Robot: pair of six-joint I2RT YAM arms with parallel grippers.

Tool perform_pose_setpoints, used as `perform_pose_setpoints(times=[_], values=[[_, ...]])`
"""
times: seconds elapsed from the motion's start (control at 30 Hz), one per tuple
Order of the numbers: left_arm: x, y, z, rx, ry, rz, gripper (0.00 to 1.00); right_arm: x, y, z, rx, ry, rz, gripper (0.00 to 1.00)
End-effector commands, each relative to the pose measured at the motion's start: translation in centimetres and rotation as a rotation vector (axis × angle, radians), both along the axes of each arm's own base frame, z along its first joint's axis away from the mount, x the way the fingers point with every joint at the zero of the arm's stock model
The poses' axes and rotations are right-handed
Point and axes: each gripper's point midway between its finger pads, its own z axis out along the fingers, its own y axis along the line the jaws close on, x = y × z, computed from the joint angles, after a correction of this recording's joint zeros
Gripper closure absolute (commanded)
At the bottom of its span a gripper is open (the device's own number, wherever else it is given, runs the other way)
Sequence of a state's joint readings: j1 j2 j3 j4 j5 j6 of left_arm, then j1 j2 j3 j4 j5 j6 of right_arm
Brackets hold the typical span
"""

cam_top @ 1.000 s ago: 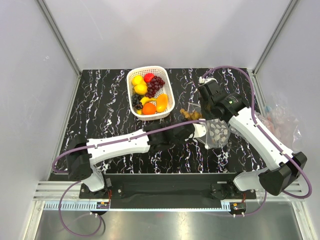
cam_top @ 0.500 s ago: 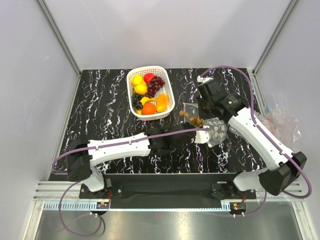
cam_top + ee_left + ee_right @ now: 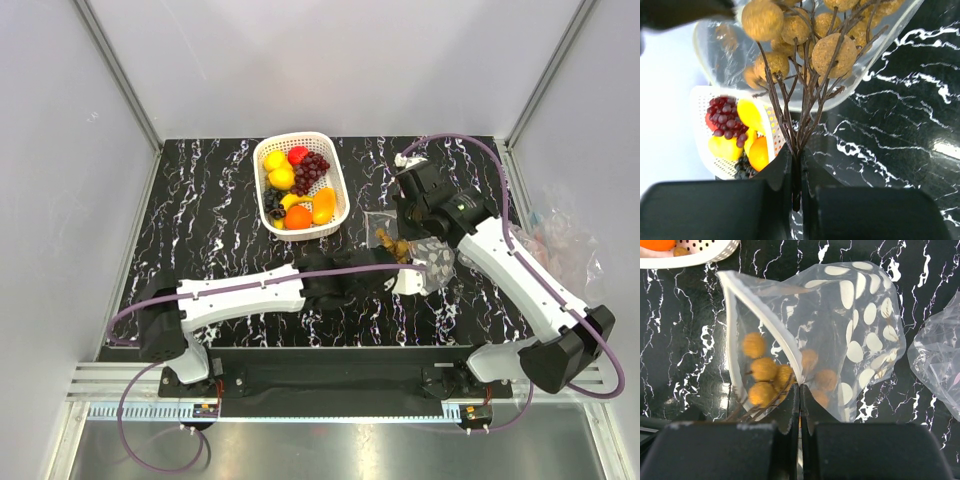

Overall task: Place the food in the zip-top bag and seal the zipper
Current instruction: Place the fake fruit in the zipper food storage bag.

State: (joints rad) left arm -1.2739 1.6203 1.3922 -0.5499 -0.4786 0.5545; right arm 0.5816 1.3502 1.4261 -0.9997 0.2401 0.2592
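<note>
My left gripper (image 3: 388, 266) is shut on the dark stem (image 3: 796, 127) of the tan grapes (image 3: 393, 243), whose berries (image 3: 827, 47) reach into the open mouth of the clear zip-top bag (image 3: 437, 262). My right gripper (image 3: 414, 230) is shut on the bag's white zipper rim (image 3: 785, 347) and holds the mouth open. In the right wrist view, the tan grapes (image 3: 762, 371) show through the bag (image 3: 860, 335). Lemons (image 3: 278, 170), the strawberry (image 3: 297, 155), purple grapes (image 3: 313, 170), the orange (image 3: 297, 217) and the banana (image 3: 290, 200) lie in the basket.
The white lattice basket (image 3: 337, 185) stands at the back centre, just left of the bag; it also shows in the left wrist view (image 3: 699, 100). A crumpled clear plastic bag (image 3: 560, 240) lies beyond the table's right edge. Grey walls enclose the table.
My left gripper has carried the tan grapes to the right, into the bag's mouth. My right gripper has kept its hold on the bag rim and shifted slightly.
</note>
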Motion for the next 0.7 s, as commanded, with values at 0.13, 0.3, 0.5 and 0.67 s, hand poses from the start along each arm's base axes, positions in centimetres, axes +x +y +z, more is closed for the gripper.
perform_pose_setpoints(times=[0.13,0.3,0.5,0.67], values=[[1.3,-1.6,-0.4,-0.033,0.06,0.015,1.0,-0.8,0.1,2.6,0.07,-0.049,0.014,1.0],[2.1,-0.9,0.3,-0.101,0.086,0.043,1.0,-1.2,-0.9,2.4,0.031,-0.05,-0.002,1.0],[2.0,-2.4,0.4,-0.094,0.119,0.019,0.78,-1.3,0.5,2.7,0.106,-0.043,0.03,1.0],[1.1,-3.8,1.4,-0.16,0.142,-0.031,0.7,-1.3,0.4,2.8,0.101,-0.05,0.025,1.0]])
